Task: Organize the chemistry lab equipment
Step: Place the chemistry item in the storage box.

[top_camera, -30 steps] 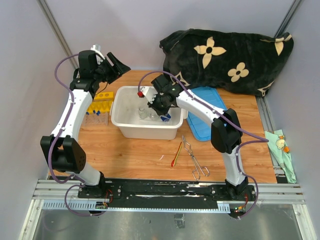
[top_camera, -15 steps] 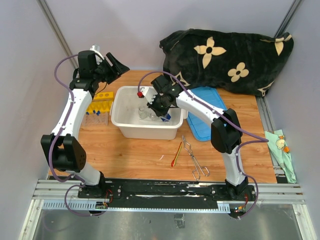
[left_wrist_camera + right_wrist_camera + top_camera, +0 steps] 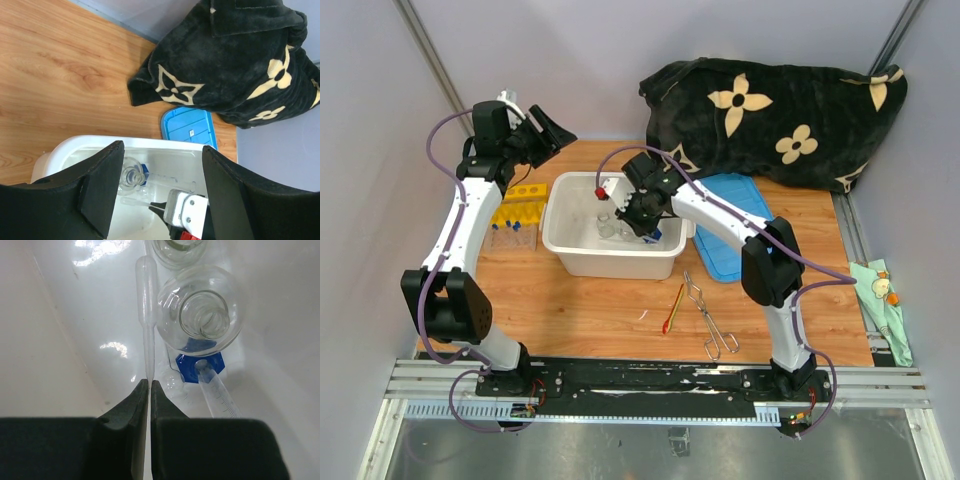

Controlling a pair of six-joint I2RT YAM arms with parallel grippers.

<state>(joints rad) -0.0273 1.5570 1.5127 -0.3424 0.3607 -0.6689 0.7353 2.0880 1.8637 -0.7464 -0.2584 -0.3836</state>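
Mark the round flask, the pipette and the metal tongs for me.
round flask (image 3: 202, 310), right wrist view, on its bulb beside the neck.
pipette (image 3: 147, 315), right wrist view, on its squeeze bulb.
metal tongs (image 3: 701, 303), top external view, midway along the arms.

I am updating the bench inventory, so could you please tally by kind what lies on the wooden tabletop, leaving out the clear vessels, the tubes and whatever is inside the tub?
White tub: 1
Blue lid: 1
Black flowered cloth: 1
Yellow tube rack: 1
Metal tongs: 1
Red-handled spatula: 1
Total: 6
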